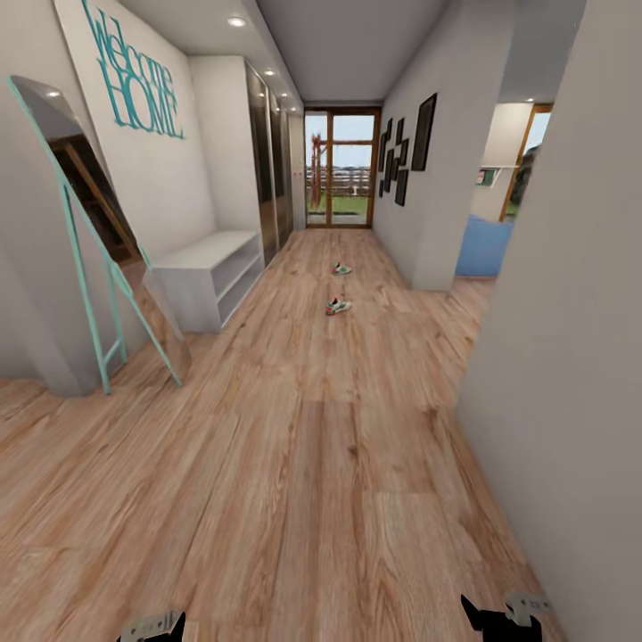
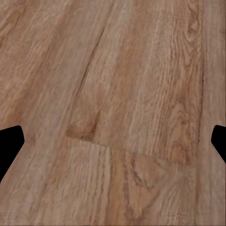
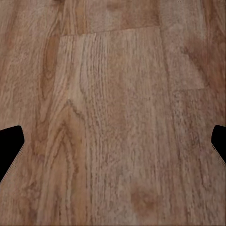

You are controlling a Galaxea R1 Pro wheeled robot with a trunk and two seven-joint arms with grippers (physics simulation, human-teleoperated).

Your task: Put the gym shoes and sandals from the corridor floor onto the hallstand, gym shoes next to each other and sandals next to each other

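Far down the corridor floor (image 1: 294,464), two white gym shoes with green and red accents lie apart, one nearer (image 1: 339,306) and one farther (image 1: 341,268). The hallstand (image 1: 207,251), a low pale white bench with open shelves, stands against the left wall with its top bare. The two sandals are out of view. My left gripper (image 1: 152,628) and right gripper (image 1: 506,615) hang low at the near edge, far from the shoes. Both wrist views look at bare planks, with the left gripper (image 2: 115,141) and right gripper (image 3: 115,141) spread wide and open, holding nothing.
A teal-framed mirror (image 1: 85,259) leans on the left wall just before the hallstand. A grey wall (image 1: 562,357) juts in close on my right. Dark wardrobes (image 1: 269,165) line the left side, and a glass door (image 1: 341,169) closes the far end.
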